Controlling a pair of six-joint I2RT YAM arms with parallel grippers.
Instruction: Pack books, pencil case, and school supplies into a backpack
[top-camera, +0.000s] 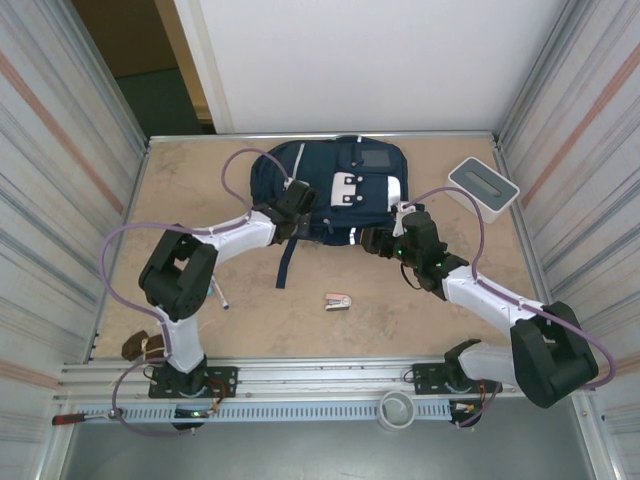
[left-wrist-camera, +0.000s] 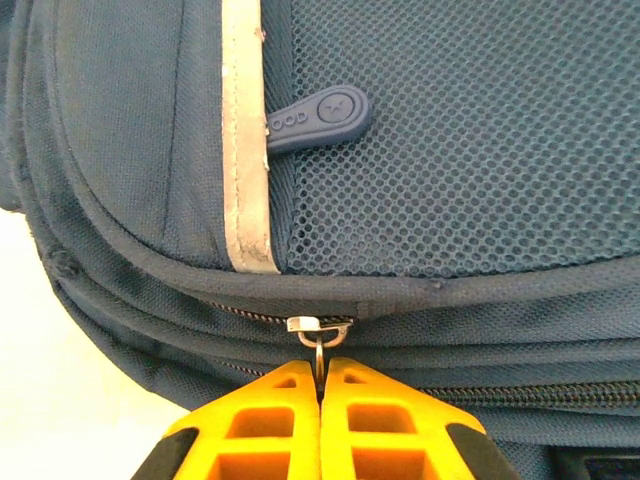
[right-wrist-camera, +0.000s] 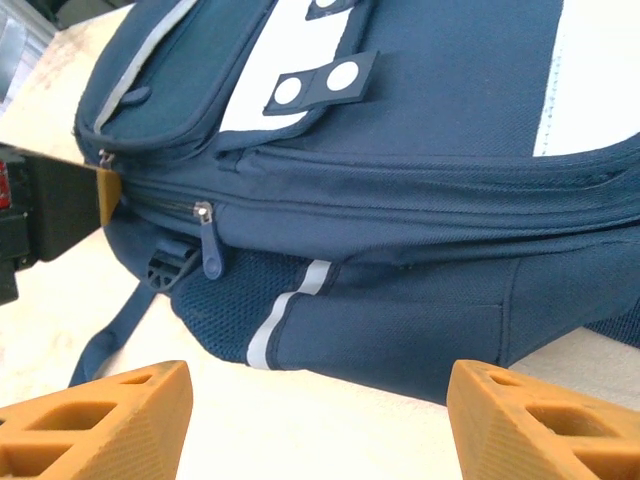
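Two sets of fingers work at one backpack (top-camera: 345, 185), which lies flat on the table (top-camera: 420, 320).

(a) My left fingers (left-wrist-camera: 320, 390) are pressed together tip to tip, with the thin metal zipper ring (left-wrist-camera: 318, 352) pinched in the seam between them. The ring hangs from a silver slider (left-wrist-camera: 306, 324) just ahead of the tips, on the upper of the zipper lines that cross the pack's side. Beyond the slider, ahead and slightly left of the tips, a pale stripe (left-wrist-camera: 245, 150) runs up the fabric. A navy rubber tab (left-wrist-camera: 320, 118) lies at the stripe's right edge, and a mesh panel (left-wrist-camera: 480, 150) spreads to the right of both.

(b) My right fingers (top-camera: 372, 241) stand wide apart with nothing between them. They are near the pack's lower edge but apart from it, and bare table shows between the tips and the fabric. Ahead of them and to the left, a second zipper pull (right-wrist-camera: 211, 250) hangs down from its slider. Farther left along the same side, the orange of my left fingers shows at the zipper.

(c) The pink-and-silver stapler (top-camera: 338, 301) lies on the table behind both sets of fingers, roughly between them and toward my bases, touching neither. The pen (top-camera: 220, 297) lies well behind my left fingers, beside that arm's elbow. A white box with a grey top (top-camera: 483, 187) sits off to the right of my right fingers, beside the pack and apart from it.
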